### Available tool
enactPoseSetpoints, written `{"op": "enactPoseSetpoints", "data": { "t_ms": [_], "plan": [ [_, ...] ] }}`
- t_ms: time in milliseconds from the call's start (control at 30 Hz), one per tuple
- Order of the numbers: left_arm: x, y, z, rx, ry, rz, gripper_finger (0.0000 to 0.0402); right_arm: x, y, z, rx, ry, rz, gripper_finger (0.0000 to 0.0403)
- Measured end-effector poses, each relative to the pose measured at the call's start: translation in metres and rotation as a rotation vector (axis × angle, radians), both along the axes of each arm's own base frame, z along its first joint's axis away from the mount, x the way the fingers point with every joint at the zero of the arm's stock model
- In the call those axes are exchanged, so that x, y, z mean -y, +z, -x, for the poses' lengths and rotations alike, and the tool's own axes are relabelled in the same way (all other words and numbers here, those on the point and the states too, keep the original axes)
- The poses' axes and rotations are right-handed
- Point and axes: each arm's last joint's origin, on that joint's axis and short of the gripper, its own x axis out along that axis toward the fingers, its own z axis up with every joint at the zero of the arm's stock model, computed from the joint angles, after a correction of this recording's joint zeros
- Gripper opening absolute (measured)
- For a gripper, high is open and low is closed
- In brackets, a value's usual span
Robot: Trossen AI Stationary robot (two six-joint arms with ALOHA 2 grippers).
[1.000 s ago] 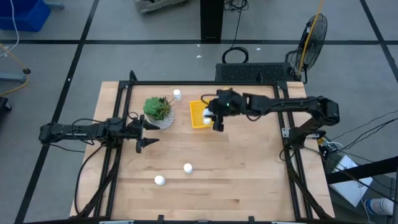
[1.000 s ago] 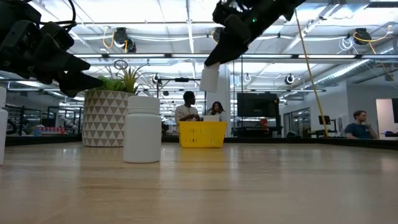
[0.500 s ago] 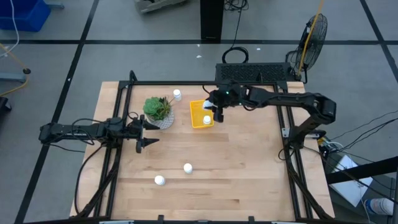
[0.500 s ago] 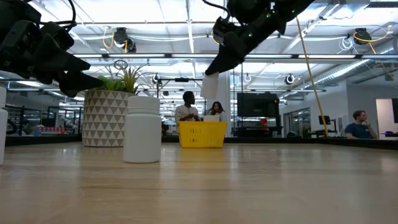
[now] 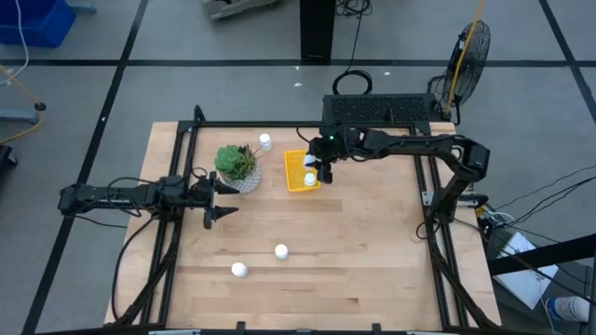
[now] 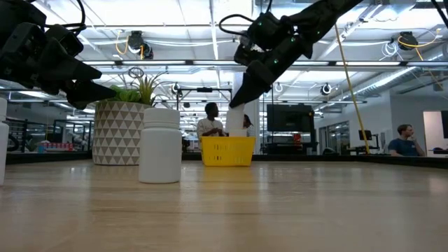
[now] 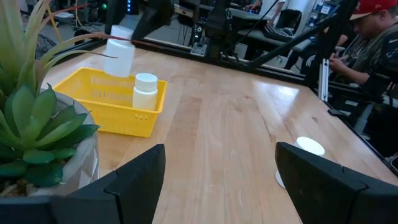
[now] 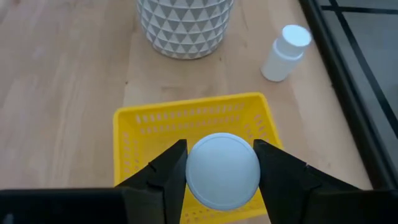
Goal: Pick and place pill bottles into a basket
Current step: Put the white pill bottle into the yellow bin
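Note:
My right gripper (image 5: 320, 166) is shut on a white pill bottle (image 8: 222, 169) and hangs over the yellow basket (image 5: 298, 166) at the table's far middle. The bottle also shows in the left wrist view (image 7: 118, 56), above the basket (image 7: 93, 99). Another bottle (image 7: 145, 91) stands upright inside the basket. My left gripper (image 5: 220, 198) is open and empty, near the plant pot (image 5: 238, 166). Three more bottles stand on the table: one behind the pot (image 5: 265, 141) and two toward the near edge (image 5: 281, 250) (image 5: 239, 269). My right gripper pinches the bottle's round sides (image 8: 189, 171) between its two fingers (image 8: 163, 177), which point down from above. The bottle's round end faces the wrist camera. The bottle hangs below the fingers, nearly upright and clear of the basket (image 6: 238, 119).
A green succulent in a patterned whitish pot (image 8: 185, 25) stands just left of the basket. A black frame (image 5: 307, 124) runs along the table's edges. The bare wood of the table's right half (image 5: 372, 251) has open room. People sit in the room beyond (image 6: 212, 120).
My right gripper has carried the bottle a little toward the table's far edge and down toward the basket. The bottle now hangs just above the basket's rim, still clear of it.

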Motion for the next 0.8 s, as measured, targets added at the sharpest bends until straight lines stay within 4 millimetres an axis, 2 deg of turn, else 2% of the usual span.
{"op": "enactPoseSetpoints", "data": {
  "t_ms": [567, 800],
  "plan": [
    [0.000, 0.000, 0.000, -0.001, 0.000, 0.000, 0.0310, 0.005, -0.032, -0.012, -0.062, 0.009, -0.019, 0.0158],
    [0.000, 0.000, 0.000, 0.000, 0.000, 0.000, 0.0310, 0.004, -0.033, -0.013, -0.053, 0.026, -0.033, 0.0156]
  ]
}}
